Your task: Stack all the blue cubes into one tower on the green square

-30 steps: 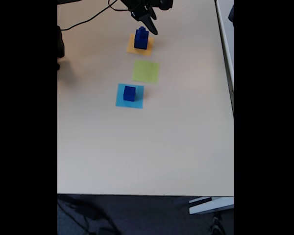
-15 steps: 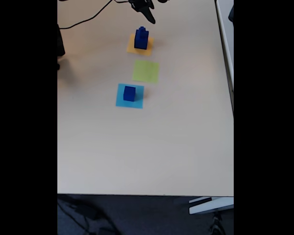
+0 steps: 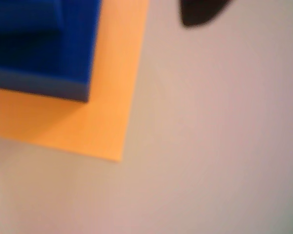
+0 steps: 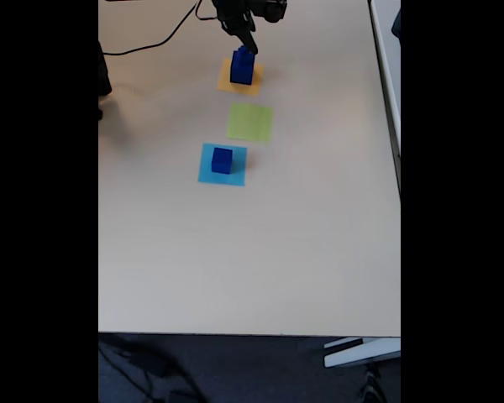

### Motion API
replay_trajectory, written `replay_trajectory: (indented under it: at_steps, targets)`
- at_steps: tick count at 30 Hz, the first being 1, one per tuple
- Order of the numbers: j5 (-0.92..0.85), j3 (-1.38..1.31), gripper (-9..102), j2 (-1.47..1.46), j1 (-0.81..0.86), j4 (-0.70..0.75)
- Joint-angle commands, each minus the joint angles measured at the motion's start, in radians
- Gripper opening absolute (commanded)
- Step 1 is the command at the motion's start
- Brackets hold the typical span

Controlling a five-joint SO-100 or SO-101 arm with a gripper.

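In the fixed view, a stack of blue cubes (image 4: pixel 242 67) stands on the orange square patch (image 4: pixel 238 82) at the far end of the table, a smaller cube on a larger one. My gripper (image 4: pixel 242 38) hangs just above and behind the stack's top, its fingers apart and holding nothing. The wrist view shows the large blue cube (image 3: pixel 44 48) at the upper left on the orange patch (image 3: pixel 88 122), with one dark fingertip (image 3: pixel 200 12) at the top edge. The green square (image 4: pixel 250 122) lies bare in the middle. Another blue cube (image 4: pixel 223 159) sits on the light-blue patch (image 4: pixel 223 164).
A black cable (image 4: pixel 151 38) runs across the table's far left corner. A dark object (image 4: pixel 104 75) sits at the left edge. The table's (image 4: pixel 252 252) right and near edges show, and a wide bare stretch lies in front of the patches.
The gripper, which had pulled back toward the far edge half a second ago, has come down again and leftward to just over the stack on the orange patch. The cubes have not moved.
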Motion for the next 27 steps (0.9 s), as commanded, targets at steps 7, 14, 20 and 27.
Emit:
replay_trajectory:
  at_steps: [7,14,20,27]
  targets:
    - [-0.067,0.017,28,0.086,0.018,-0.032]
    - [-0.100,0.017,27,0.103,0.037,-0.031]
    - [-0.118,0.025,26,0.112,0.041,-0.032]
    - [-0.124,-0.009,25,0.135,0.046,-0.032]
